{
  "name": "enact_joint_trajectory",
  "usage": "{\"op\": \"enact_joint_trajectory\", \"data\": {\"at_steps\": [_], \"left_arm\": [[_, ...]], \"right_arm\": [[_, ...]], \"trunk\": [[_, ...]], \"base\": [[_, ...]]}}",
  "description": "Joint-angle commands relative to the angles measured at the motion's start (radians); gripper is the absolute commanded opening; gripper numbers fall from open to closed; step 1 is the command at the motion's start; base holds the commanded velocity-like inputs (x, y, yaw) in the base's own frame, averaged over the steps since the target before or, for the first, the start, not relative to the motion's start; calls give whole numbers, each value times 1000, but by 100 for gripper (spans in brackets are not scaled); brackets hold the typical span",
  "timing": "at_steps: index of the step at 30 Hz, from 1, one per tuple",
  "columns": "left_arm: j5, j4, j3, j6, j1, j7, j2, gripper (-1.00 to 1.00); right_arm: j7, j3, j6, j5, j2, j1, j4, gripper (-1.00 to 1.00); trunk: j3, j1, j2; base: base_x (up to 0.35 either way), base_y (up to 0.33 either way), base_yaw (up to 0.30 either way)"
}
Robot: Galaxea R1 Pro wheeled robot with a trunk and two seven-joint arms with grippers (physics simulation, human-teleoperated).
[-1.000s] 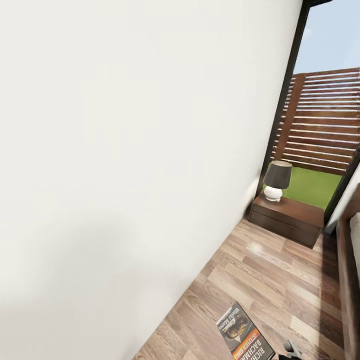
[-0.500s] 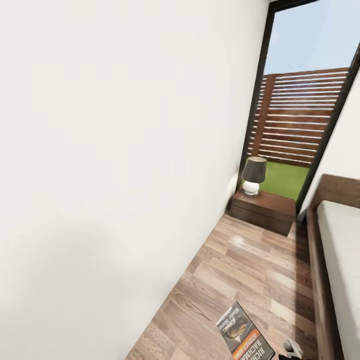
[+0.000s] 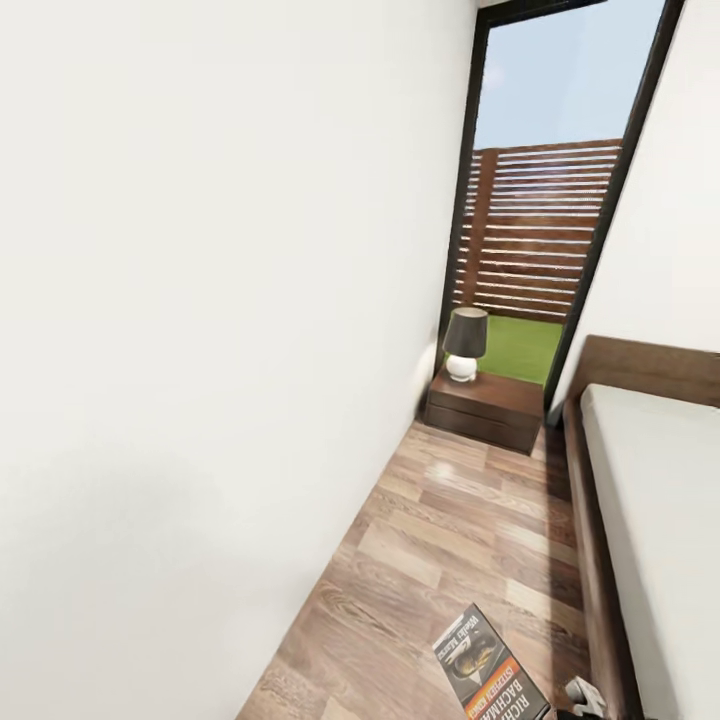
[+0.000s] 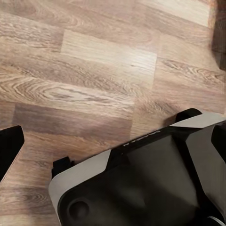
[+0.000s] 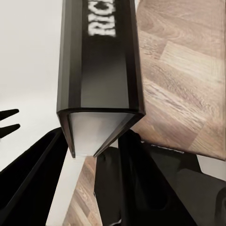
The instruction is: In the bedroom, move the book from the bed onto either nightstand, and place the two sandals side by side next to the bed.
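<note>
My right gripper [image 5: 94,157] is shut on the book [image 5: 101,70], a dark paperback with white lettering on its spine, clamped between two black fingers [image 5: 33,181]. In the head view the book [image 3: 485,672] hangs low over the wood floor, cover up, with its orange band showing. Ahead, the dark brown nightstand [image 3: 485,410] stands against the white wall below the tall window. The bed [image 3: 650,500], with a dark frame and off-white mattress, runs along the right. My left gripper [image 4: 113,146] is open over the robot's base and the floor. The sandals are out of view.
A lamp [image 3: 465,343] with a dark shade and white base stands on the nightstand's left part. A white wall [image 3: 200,350] closes the left side. A strip of plank floor [image 3: 450,540] runs between wall and bed toward the nightstand.
The camera has turned, so the nightstand and window now sit nearer the middle and more of the bed shows at the right. The book stays held in the same place.
</note>
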Motion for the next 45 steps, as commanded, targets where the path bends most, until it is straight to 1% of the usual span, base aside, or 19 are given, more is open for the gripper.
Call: {"op": "enact_joint_trajectory", "data": {"at_steps": [1, 10, 17, 33, 45], "left_arm": [[-10, 0, 8, -4, -1, -3, 0, 100], [-10, 0, 8, -4, -1, -3, 0, 100], [-10, 0, 8, -4, -1, -3, 0, 100], [-10, 0, 8, -5, -1, -3, 0, 100], [-10, 0, 8, -4, -1, -3, 0, 100]], "right_arm": [[4, -11, 10, 5, 0, -1, -1, -100], [4, -11, 11, 5, 0, -2, -1, -100], [4, -11, 11, 5, 0, -2, -1, -100], [4, -11, 11, 5, 0, -2, -1, -100], [4, -11, 10, 5, 0, -1, -1, -100]], "trunk": [[-3, 1, -2], [-7, 1, -2], [-10, 1, -2], [-17, 1, -2], [-23, 1, -2]], "base": [[258, 0, -264], [308, 0, -264], [217, 0, -265], [20, 0, -266], [234, 118, -266]]}}
